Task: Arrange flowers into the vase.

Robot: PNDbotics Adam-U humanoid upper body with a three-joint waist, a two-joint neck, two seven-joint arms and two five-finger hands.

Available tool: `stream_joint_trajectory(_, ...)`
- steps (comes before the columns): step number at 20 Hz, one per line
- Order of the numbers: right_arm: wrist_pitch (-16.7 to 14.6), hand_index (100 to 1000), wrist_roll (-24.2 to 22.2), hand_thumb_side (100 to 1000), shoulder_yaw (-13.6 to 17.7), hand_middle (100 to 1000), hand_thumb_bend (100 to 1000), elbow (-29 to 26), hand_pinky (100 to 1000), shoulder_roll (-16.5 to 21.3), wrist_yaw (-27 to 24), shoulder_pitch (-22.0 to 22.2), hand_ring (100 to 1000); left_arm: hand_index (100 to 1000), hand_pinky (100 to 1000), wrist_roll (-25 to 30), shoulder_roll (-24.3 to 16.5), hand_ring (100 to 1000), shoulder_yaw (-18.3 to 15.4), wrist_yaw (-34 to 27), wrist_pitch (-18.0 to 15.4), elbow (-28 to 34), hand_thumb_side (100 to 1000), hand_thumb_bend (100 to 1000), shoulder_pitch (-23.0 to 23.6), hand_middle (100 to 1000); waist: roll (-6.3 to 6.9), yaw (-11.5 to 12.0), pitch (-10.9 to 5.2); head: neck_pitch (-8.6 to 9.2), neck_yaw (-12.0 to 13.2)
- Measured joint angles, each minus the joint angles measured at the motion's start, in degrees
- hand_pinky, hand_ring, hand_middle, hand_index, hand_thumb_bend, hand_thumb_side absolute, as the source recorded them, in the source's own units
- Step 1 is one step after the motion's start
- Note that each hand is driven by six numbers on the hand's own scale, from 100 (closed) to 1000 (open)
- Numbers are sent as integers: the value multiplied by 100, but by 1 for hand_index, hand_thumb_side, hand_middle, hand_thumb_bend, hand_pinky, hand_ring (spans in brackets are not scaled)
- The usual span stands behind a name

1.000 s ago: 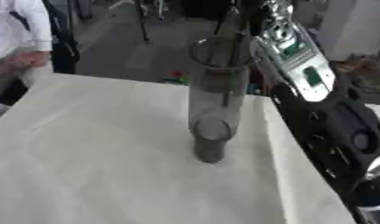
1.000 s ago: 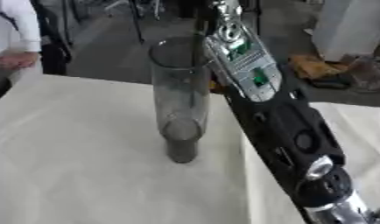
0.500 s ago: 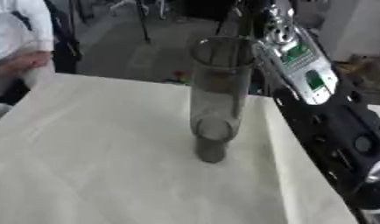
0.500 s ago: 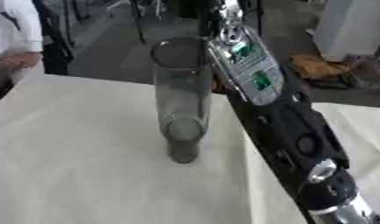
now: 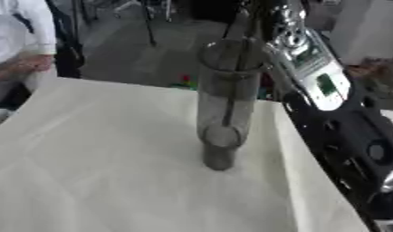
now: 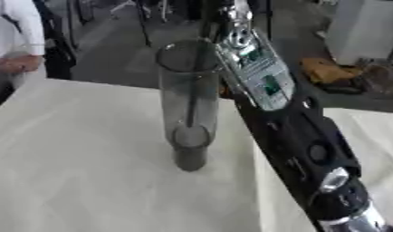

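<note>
My right arm (image 6: pixel 291 136) rises past the vase (image 5: pixel 225 99), a dark stem (image 5: pixel 234 81) inside; my hand's grip can't be told.

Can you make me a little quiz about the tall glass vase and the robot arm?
1. True or false: the vase lies on its side.
2. What is inside the vase? A) a thin dark stem B) a red ball C) nothing at all
3. Fill in: the robot's right arm comes in from the picture's ____ side.
Key: 1 false, it stands upright on the white cloth; 2 A; 3 right.
</note>
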State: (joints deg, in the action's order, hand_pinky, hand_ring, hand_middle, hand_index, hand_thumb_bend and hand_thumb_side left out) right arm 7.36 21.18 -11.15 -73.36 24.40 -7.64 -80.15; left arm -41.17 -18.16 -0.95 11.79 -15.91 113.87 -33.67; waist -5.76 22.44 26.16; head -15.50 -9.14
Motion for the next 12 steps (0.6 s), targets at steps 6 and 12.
stream_joint_trajectory(6, -158, 156, -78, 912, -28, 442, 100, 0, 413, 5, 150, 2, 481, 972, 909, 3, 1, 1000, 0, -2, -3, 0, 1000, 376, 0, 884, 1, -17, 0, 0, 3)
stream_joint_trajectory(12, -107, 201, -225, 929, -91, 469, 100, 10, 446, 50, 603, 54, 496, 972, 909, 9, 1, 1000, 0, -2, -9, 0, 1000, 371, 0, 884, 1, -54, -1, 0, 42)
